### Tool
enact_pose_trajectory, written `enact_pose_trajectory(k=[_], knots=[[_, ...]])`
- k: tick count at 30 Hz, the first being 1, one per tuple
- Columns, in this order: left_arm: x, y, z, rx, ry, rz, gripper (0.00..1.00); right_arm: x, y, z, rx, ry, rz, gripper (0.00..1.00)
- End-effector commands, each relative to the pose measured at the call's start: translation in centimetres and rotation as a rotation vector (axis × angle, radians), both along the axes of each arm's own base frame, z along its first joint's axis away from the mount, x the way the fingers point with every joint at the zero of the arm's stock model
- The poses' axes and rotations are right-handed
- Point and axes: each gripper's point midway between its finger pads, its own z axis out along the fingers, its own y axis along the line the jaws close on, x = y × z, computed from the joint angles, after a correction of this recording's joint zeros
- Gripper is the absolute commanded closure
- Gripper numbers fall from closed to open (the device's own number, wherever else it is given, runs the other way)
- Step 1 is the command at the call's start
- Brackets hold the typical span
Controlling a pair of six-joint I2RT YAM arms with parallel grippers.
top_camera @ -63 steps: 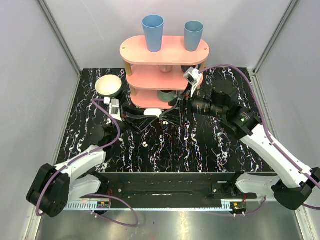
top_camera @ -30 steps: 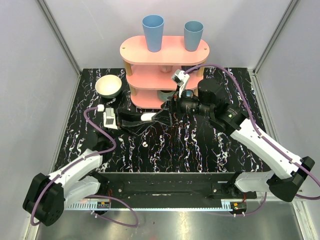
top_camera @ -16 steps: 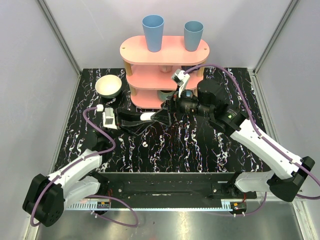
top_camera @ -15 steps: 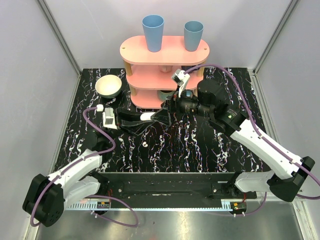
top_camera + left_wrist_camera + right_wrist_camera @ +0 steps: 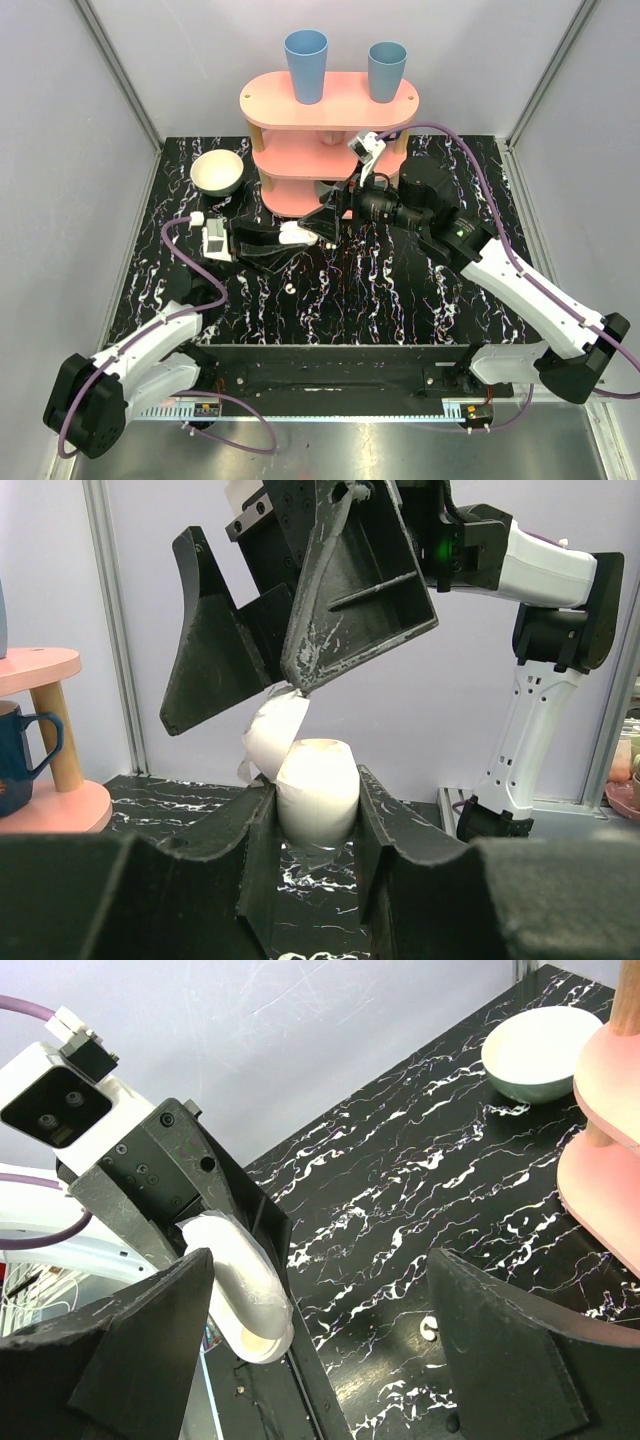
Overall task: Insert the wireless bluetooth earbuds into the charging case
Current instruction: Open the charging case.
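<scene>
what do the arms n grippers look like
The left arm and right arm have white shells with black joints; a purple cable runs along each. The left gripper and right gripper are black with broad wedge-shaped fingers, scuffed at the tips. A green light glows on the right arm.

The pink shelf (image 5: 330,105) crowds the right gripper (image 5: 322,222) from behind; open tabletop (image 5: 400,290) lies toward the bases.

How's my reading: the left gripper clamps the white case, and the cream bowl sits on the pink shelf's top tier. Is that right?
One slip. The left gripper does clamp the charging case, but the cream bowl sits on the table, left of the pink shelf, not on its top tier. The top external view shows it.
</scene>
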Motion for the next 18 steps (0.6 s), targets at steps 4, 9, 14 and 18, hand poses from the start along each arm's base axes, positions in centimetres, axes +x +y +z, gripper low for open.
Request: enact_pose_trajectory(k=[4,9,14,18], knots=[[-4.8,2.2,5.1,-0.154,-0.325,-0.018,1.00,1.1,0.2,1.1,0.036,-0.020,-0.044,0.07],[-4.1,2.1,4.7,-0.150,-0.300,0.007,1.00,2.1,0.5,0.4,0.030,0.014,-0.088,0.06],[-3.5,2.3,4.2,-0.164,-0.271,0.035,1.00,2.3,1.0,0.1,0.031,0.041,-0.084,0.06],[-2.9,2.5,4.0,-0.179,-0.244,0.062,1.00,2.6,1.0,0.3,0.036,0.042,-0.099,0.06]])
